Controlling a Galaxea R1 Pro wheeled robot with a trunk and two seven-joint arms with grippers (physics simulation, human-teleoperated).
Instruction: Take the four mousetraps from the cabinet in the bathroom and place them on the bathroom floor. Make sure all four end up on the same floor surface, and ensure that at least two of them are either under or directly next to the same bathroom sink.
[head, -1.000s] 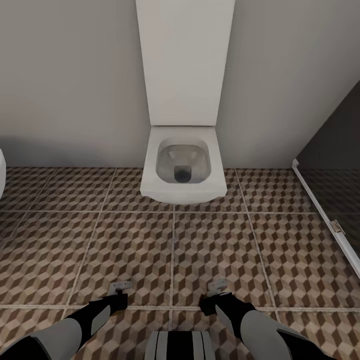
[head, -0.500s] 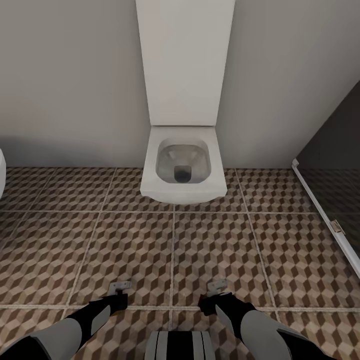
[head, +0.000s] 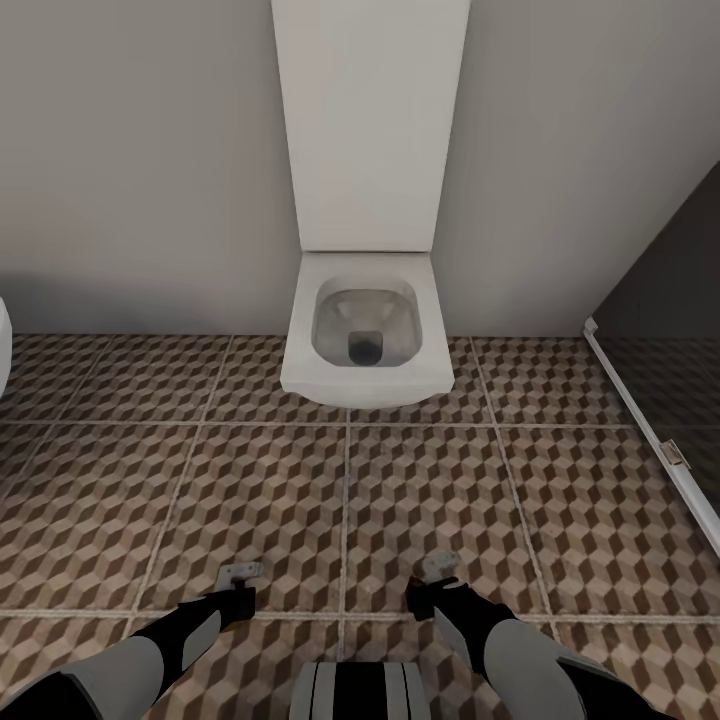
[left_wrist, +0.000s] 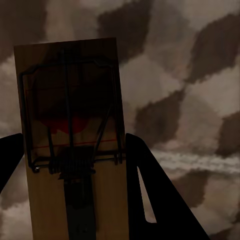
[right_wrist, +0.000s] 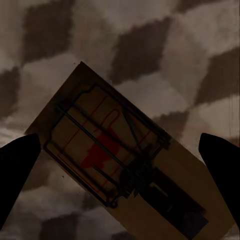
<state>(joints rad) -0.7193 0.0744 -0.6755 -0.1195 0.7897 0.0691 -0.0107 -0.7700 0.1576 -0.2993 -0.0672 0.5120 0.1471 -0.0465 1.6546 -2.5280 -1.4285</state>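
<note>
Low over the bathroom floor (head: 250, 480), before a toilet (head: 365, 340), two mousetraps are carried. Left gripper (head: 240, 585) is clamped on one trap (left_wrist: 70, 150); right gripper (head: 437, 580) gapes wide, its trap (right_wrist: 125, 160) tilted loose between the jaws, prob. being released. Next: left trap must be released.

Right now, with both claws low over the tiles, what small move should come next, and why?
Probably open the left claw. Its fingers press both long edges of the left trap, held low over the floor. The right claw stands wide open, and the right trap lies loose and skewed between its fingers.
</note>
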